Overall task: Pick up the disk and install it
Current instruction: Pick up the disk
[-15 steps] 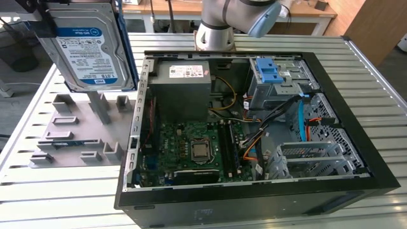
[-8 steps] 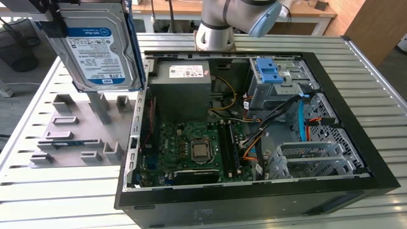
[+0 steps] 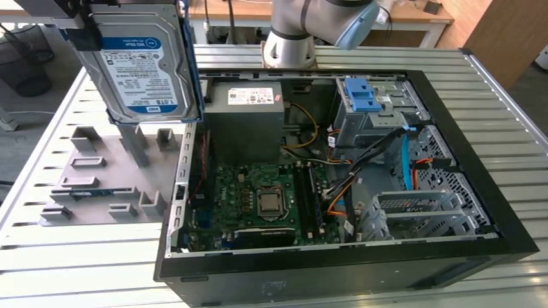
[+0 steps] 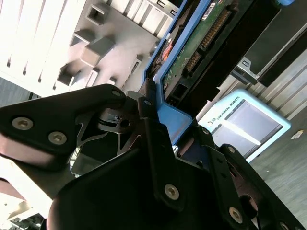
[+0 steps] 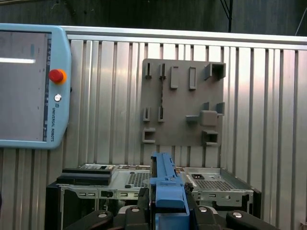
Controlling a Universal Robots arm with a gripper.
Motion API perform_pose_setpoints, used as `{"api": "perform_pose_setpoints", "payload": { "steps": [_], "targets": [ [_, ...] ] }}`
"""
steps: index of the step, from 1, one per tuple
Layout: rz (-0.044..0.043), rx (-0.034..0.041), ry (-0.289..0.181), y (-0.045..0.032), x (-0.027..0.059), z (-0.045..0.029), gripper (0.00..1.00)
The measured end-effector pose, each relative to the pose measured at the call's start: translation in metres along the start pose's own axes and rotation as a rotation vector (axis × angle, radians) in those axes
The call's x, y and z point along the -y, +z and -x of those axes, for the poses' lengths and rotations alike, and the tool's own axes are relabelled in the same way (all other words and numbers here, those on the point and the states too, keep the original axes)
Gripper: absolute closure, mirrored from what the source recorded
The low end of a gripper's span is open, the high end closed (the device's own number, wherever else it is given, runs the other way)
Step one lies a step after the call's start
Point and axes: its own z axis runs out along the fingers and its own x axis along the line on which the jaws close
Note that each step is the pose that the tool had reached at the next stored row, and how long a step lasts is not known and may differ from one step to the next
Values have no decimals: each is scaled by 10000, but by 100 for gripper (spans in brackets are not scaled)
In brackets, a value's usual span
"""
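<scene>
The hand (image 4: 171, 120) is pinching the disk (image 3: 141, 64) by its blue carrier frame, so the pick-up looks done. The disk hangs upright, label outward, outside the computer case (image 3: 342, 273), off the case's wall on the exterior view's left. It is above the grey fixture plate (image 3: 167, 170) that lies on the worktop (image 3: 86, 276) beside the case. Installing is not yet done: the drive bay (image 3: 376, 122), an empty metal cage, sits in the case's near corner on the exterior view's right, well apart from the disk. The case lies open upward, so there seems free room above it. Its raised wall, the power supply (image 3: 248, 119) and the loose cables (image 3: 389, 151) just beside the bay are the edges I would mind.
</scene>
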Motion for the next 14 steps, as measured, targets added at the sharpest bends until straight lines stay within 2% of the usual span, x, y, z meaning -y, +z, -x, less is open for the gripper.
{"api": "perform_pose_setpoints", "payload": {
  "steps": [14],
  "targets": [
    [0, 0, 0, -2, 201, -4, 64]
  ]
}}
